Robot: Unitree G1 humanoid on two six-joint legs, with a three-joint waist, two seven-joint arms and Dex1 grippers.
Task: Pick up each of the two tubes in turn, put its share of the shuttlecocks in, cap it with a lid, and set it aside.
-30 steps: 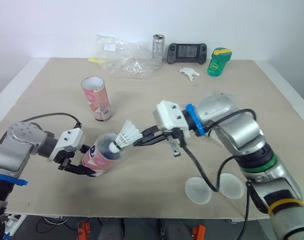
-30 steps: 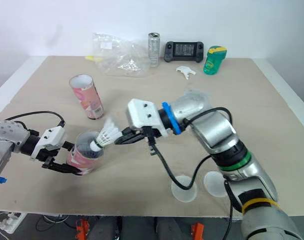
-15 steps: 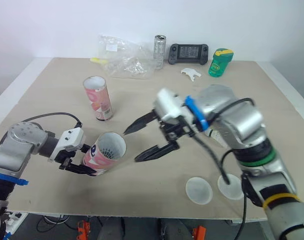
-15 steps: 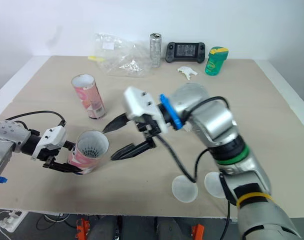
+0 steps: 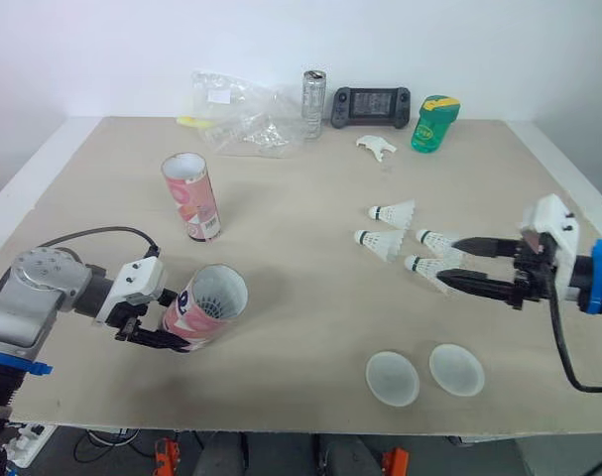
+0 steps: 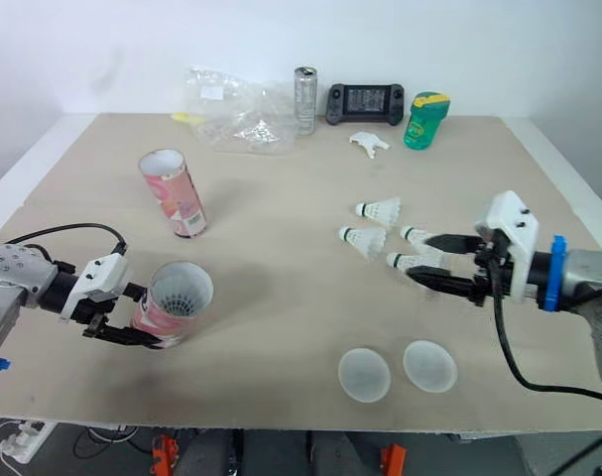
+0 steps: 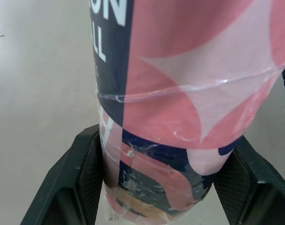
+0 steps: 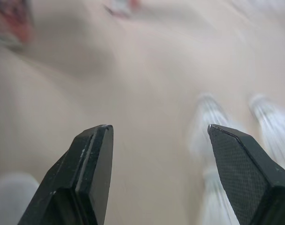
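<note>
My left gripper (image 5: 154,319) is shut on the base of a pink and navy tube (image 5: 206,305), held tilted with its open mouth toward the table's middle. In the left wrist view the tube (image 7: 180,93) sits between the two black fingers (image 7: 72,187). A second pink tube (image 5: 191,195) stands upright further back. Several white shuttlecocks (image 5: 380,241) lie loose at the right. My right gripper (image 5: 451,263) is open well above the table beside them, its tips close to the nearest one (image 5: 427,266). Two round translucent lids (image 5: 393,378) lie near the front edge.
Along the back edge lie a crumpled plastic bag (image 5: 241,119), a metal can (image 5: 313,96), a black game controller (image 5: 371,102) and a green bottle (image 5: 434,123). A small white piece (image 5: 376,146) lies in front of the controller.
My right gripper let go of a shuttlecock at the held tube's mouth, opened, and swung right to the loose shuttlecocks. The shuttlecock went into the tube. The left arm has held still.
</note>
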